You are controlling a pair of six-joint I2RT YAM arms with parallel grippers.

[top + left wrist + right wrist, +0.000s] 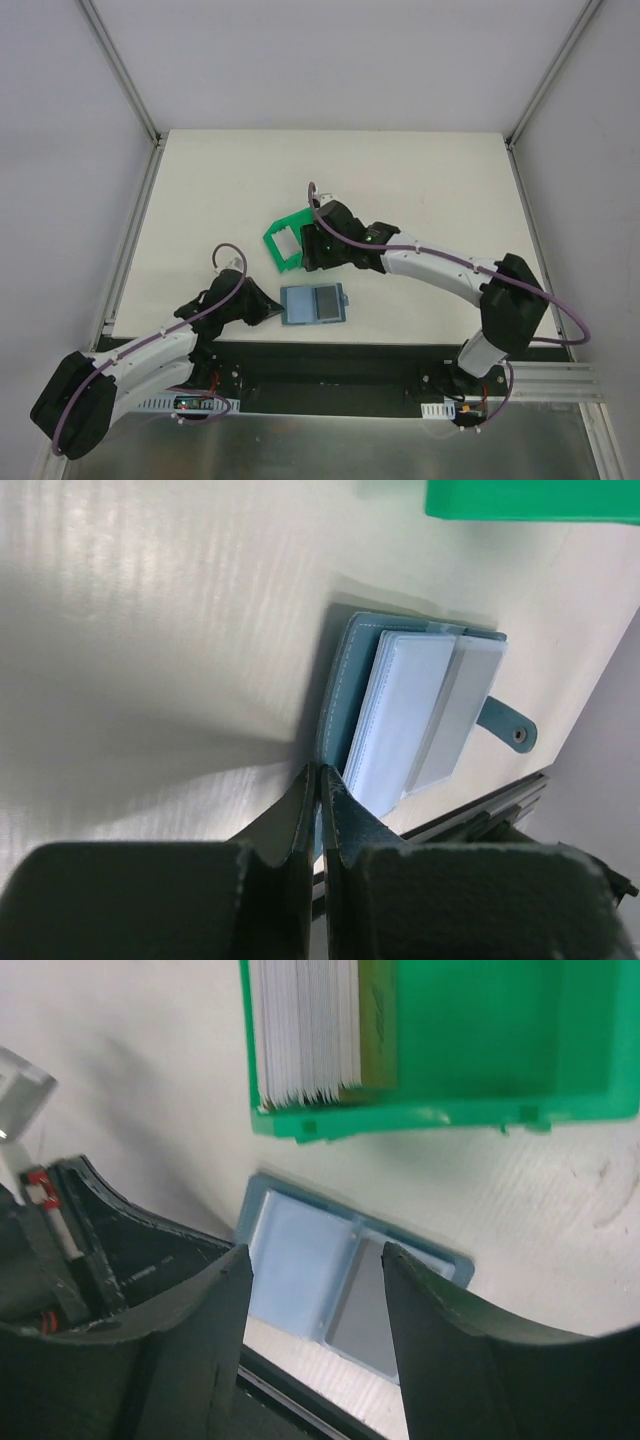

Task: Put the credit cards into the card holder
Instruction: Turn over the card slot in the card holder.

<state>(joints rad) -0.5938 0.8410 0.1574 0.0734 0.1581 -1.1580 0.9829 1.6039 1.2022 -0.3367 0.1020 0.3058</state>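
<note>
The teal card holder (314, 304) lies open near the table's front edge, with pale blue pockets facing up. A grey card (462, 712) sits in its right-hand pocket. More credit cards (305, 1030) stand on edge in the green bin (285, 240), pale ones with a tan-gold card (377, 1020) beside them. My left gripper (266, 308) is shut, its tips (320, 772) against the holder's (345, 680) teal left edge. My right gripper (310, 248) hovers at the bin's right side. It (316, 1258) is open and empty, and the holder (300, 1260) shows between its fingers.
The holder's snap tab (512, 727) points to the right. Grey frame posts (135, 240) line the table's sides. The green bin's wall (530, 498) lies just beyond the holder.
</note>
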